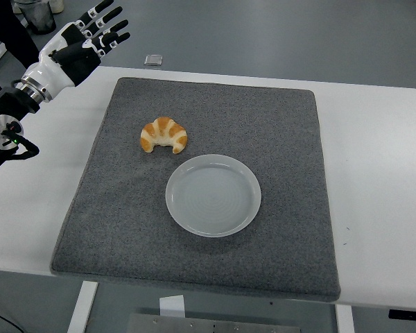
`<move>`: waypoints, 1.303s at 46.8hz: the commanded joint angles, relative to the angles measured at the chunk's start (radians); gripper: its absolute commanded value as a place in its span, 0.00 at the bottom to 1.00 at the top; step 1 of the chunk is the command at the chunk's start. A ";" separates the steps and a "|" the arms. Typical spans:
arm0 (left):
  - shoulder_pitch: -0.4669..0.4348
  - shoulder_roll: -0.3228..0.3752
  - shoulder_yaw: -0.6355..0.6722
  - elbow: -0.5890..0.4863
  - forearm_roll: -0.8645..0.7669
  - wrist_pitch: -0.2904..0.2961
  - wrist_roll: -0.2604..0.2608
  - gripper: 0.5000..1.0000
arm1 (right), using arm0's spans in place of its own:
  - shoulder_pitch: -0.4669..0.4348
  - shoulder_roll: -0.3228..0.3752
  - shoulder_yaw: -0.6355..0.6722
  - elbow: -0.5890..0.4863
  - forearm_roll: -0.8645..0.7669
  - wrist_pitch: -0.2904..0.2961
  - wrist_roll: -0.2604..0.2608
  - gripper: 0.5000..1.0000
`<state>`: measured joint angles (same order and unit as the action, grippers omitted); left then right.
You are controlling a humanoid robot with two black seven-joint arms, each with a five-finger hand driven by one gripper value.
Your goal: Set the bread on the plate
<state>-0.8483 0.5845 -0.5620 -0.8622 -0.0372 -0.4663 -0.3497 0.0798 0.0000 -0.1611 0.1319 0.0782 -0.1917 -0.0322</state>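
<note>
A white table (381, 180) is being viewed from above, and most of its middle is being covered by a large grey mat (284, 139) that is lying flat with its near edge close to the table's near edge. On the mat, a little nearer than its centre, a round white plate (213, 228) is being left bare. The left arm (14, 111) is being held in from the left edge, raised over the table's far left corner, well apart from the mat's contents. At its end the left hand (80, 43) is being kept wide, its fingers (105, 26) spread and pointing away toward the far side, with nothing being held in them. The bread (163, 134), a croissant with pale and brown bands, is being shown lying on the mat just beyond the plate's far left rim, near it but not being touched by it. A small square object (152, 60) is lying on the floor past the table's far edge.
</note>
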 commanded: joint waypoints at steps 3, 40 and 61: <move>0.000 0.000 0.005 -0.003 0.005 -0.002 0.001 0.98 | 0.000 0.000 0.000 0.000 0.000 0.000 0.000 0.90; -0.351 0.222 0.247 -0.118 0.016 0.170 0.064 0.97 | 0.000 0.000 0.000 -0.001 0.000 0.000 0.000 0.90; -0.488 0.248 0.407 -0.236 0.534 0.242 0.066 0.96 | 0.000 0.000 0.000 0.000 0.000 0.000 0.000 0.90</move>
<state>-1.3426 0.8297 -0.1552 -1.0694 0.4435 -0.2283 -0.2838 0.0797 0.0000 -0.1611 0.1316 0.0783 -0.1906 -0.0322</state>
